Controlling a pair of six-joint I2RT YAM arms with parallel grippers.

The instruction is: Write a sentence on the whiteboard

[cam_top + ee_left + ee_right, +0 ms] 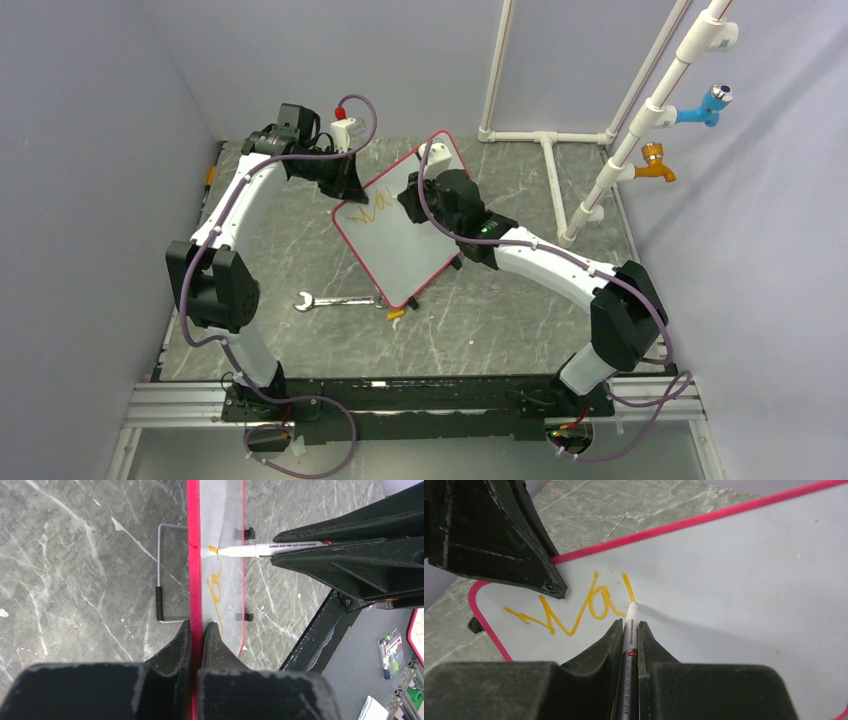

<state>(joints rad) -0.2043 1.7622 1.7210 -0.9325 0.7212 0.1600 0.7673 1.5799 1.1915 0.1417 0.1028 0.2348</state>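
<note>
Whiteboard (400,255), gripped by left claw (196,627), marker (631,617) touching

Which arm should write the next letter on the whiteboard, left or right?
Right. The right hand grips the marker, whose tip is on the whiteboard beside the yellow strokes. The left hand is clamped on the red rim, apparently steadying the board, so it looks tied up.

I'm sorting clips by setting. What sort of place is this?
Probably a lab robot test cell: plain grey walls box in a marble-patterned table, and a white pipe frame carries a blue tap and an orange tap.
</note>
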